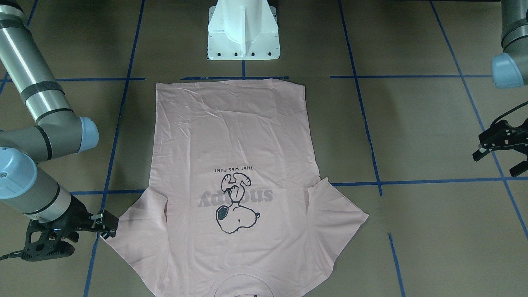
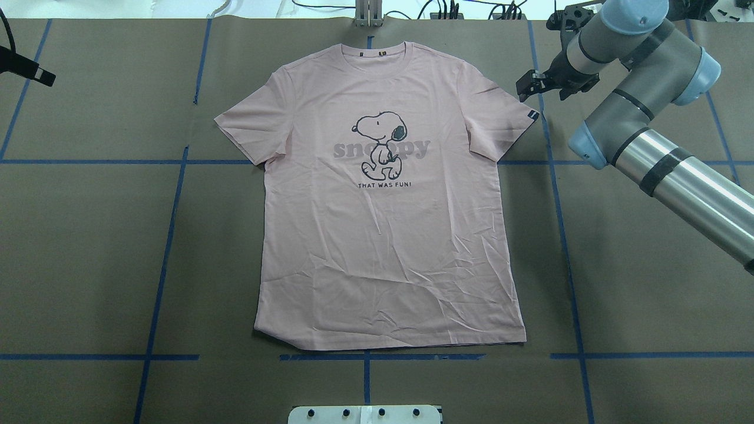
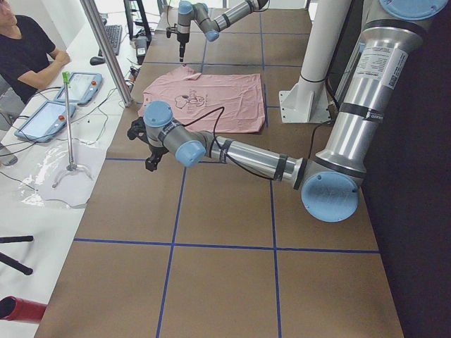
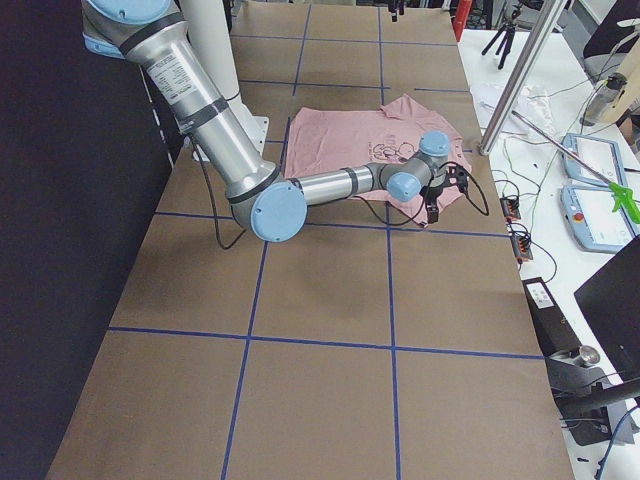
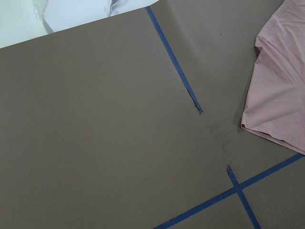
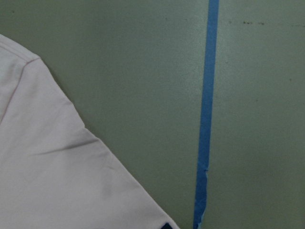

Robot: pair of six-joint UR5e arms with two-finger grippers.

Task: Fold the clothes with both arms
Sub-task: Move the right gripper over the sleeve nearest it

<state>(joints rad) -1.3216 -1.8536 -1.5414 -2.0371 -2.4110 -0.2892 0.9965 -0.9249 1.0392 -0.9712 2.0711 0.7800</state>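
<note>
On the worktop (image 2: 88, 235) the shirt (image 2: 389, 265) lay flat, print up, probably light and limp, best pinched at sleeve and hem edges; the right gripper (image 1: 108, 225) just beside a sleeve and the left gripper (image 1: 495, 163) well apart had open, empty jaws.

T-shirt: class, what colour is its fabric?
Pale pink T-shirt, clearest in the overhead exterior view.

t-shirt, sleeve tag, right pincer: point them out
t-shirt (image 2: 389, 259), overhead view, lower front panel
sleeve tag (image 2: 532, 115), overhead view, middle of the tag
right pincer (image 1: 108, 225), front-facing view, midway between its fingertips
</note>
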